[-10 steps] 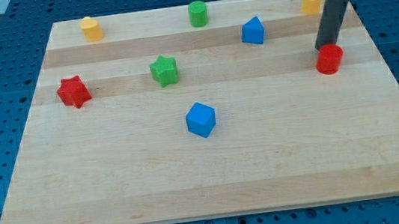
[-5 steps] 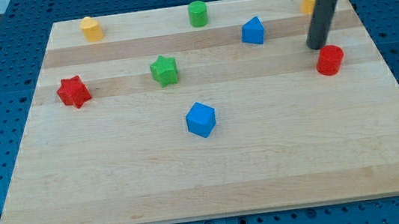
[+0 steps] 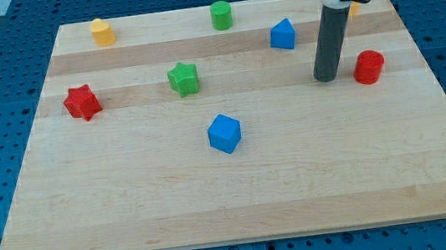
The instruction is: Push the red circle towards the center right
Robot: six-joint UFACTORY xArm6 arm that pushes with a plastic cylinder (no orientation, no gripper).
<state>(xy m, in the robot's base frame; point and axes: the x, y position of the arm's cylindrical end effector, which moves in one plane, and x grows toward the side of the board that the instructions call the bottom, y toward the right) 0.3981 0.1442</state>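
The red circle, a short red cylinder, stands on the wooden board at the view's centre right. My tip is down on the board just to the left of the red circle, a small gap apart from it. The dark rod rises from the tip toward the view's top and hides most of a yellow block at the top right corner.
A blue block lies up and left of the tip. A blue cube sits at the centre. A green star, a red star, a green cylinder and a yellow block lie farther left.
My tip has moved from just above the red circle to its left side, going left and down the view. The red circle and the other blocks have not moved.
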